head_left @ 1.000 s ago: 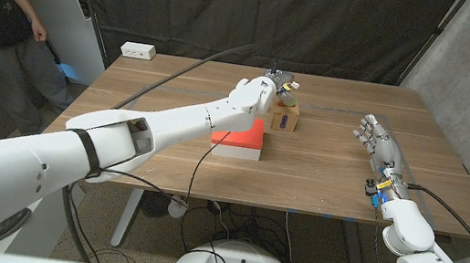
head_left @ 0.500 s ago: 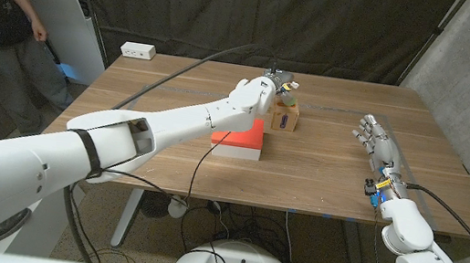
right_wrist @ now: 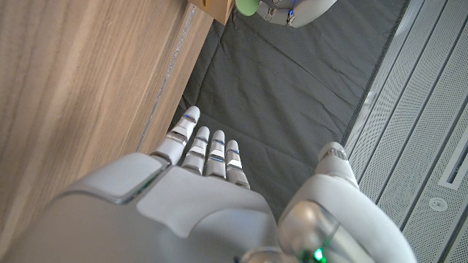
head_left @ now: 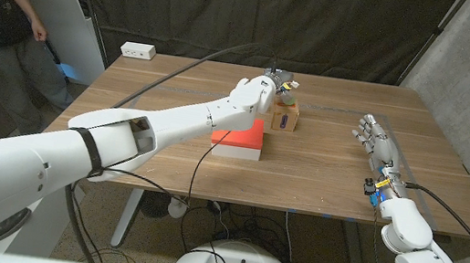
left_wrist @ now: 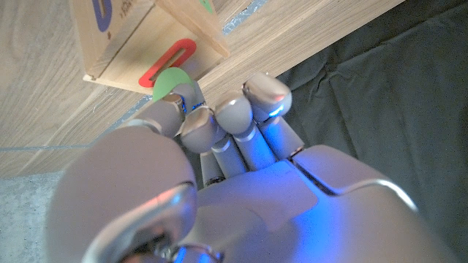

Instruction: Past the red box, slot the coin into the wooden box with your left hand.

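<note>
Head view: reaching past the red box (head_left: 239, 138), the left hand (head_left: 259, 91) hovers over the wooden box (head_left: 284, 115), fingers pinching the green coin (head_left: 291, 98). Left wrist view: the coin (left_wrist: 170, 84) sits just beside the red-rimmed slot (left_wrist: 167, 63) (apparently lined up for insertion). Right wrist view: the right hand (right_wrist: 197, 190) waits empty, fingers extended, clear of the work.

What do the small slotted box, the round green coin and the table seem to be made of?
Small slotted box: pale unfinished-looking wood, visible grain, red-rimmed slot. Round green coin: smooth and matt, probably plastic or painted wood; cannot tell which. Table: brown wood or wood veneer, long grain lines, low sheen.
</note>
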Tool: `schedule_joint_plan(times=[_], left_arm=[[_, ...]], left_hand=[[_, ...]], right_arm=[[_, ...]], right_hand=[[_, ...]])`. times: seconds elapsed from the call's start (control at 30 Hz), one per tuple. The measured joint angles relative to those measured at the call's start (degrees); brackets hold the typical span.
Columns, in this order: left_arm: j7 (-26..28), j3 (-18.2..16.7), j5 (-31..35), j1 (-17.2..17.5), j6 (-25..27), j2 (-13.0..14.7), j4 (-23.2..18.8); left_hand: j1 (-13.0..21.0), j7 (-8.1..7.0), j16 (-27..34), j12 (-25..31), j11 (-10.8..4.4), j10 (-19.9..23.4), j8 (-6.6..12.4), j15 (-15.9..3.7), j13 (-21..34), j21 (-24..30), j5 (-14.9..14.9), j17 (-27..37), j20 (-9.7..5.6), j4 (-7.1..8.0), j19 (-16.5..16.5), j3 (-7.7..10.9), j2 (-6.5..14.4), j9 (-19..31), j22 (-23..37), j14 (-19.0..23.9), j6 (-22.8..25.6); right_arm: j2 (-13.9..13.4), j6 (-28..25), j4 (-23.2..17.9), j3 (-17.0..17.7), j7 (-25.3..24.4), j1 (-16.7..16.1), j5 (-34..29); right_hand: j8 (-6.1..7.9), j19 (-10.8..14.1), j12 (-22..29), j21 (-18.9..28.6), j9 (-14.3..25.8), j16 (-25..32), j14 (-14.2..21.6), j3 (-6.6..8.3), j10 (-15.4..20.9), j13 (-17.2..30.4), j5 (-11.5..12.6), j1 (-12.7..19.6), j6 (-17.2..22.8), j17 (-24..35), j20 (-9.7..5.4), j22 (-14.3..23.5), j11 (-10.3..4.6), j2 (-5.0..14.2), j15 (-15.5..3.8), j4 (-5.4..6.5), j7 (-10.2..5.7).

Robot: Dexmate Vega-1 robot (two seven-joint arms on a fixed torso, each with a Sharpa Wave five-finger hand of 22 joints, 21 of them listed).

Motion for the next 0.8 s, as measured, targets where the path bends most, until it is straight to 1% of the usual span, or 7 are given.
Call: schedule_joint_plan(times=[0.57,0.8], left_arm=[[-0.6,0.3,-0.1,0.0,0.1,0.0,-0.2],[-1.1,0.9,-0.2,-0.2,0.2,-0.3,0.6]], left_hand=[[0.2,0.0,-0.4,0.0,-0.04,0.0,0.0,0.0,-0.2,0.0,0.1,-0.2,0.0,0.0,0.0,0.0,0.1,0.0,0.0,0.0,0.0],[0.2,0.0,-0.4,0.0,-0.04,0.0,0.0,0.0,0.0,0.0,0.1,-0.1,0.0,0.17,0.0,-0.17,0.1,0.0,0.0,0.0,0.0]], right_arm=[[-0.1,0.2,0.0,0.0,0.0,-0.1,0.0],[-0.1,0.2,0.2,0.0,0.0,-0.1,0.1]], right_hand=[[0.0,0.0,0.0,0.0,0.0,0.0,0.0,0.0,0.0,0.0,0.0,0.0,0.0,0.0,0.0,0.0,0.0,0.0,0.0,0.0,0.0],[0.0,0.0,0.0,0.0,0.0,0.0,0.0,0.0,0.0,0.0,0.0,0.0,0.0,0.0,0.0,0.0,0.0,0.0,0.0,0.0,0.0]])
